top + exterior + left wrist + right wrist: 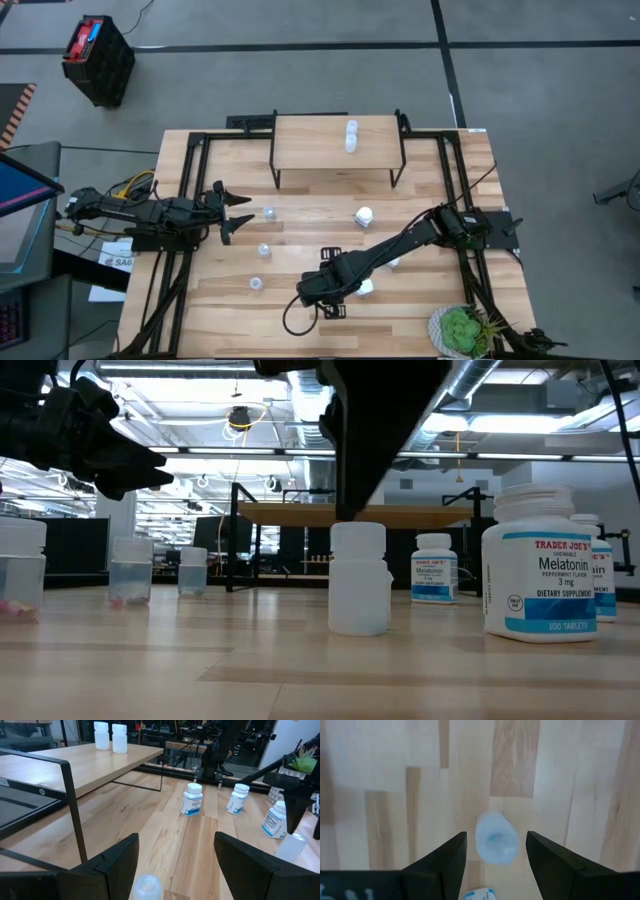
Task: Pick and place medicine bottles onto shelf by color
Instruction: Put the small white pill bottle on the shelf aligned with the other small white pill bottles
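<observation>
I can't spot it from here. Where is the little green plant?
In the high view the green plant sits at the table's near right corner, just beyond the right arm's base and away from the shelf at the far edge.

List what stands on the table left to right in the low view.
Pale-blue bottle → second pale-blue bottle → third pale-blue bottle → plain white bottle → small Melatonin bottle → large Melatonin bottle.

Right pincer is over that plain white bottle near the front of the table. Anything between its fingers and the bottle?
Nothing visible. The right pincer hangs open straight above the plain white bottle, which shows unobstructed in the gap. A labelled bottle stands close beside it, outside the gap.
</observation>
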Tool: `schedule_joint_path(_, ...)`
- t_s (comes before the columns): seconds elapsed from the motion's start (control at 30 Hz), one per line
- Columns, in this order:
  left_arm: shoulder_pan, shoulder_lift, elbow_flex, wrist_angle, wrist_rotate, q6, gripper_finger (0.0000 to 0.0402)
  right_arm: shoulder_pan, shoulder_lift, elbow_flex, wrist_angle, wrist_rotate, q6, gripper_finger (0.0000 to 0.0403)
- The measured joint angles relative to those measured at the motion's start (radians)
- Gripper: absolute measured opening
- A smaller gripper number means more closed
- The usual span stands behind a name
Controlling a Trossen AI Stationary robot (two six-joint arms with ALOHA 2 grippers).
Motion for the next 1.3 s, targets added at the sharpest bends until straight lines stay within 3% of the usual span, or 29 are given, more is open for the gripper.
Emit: schedule_joint_path(1.3,0.000,0.000,0.000,0.000,0.000,-0.001,0.0245,-0.005,0.017,0.001,0.005,-0.012,-0.059,0.0226)
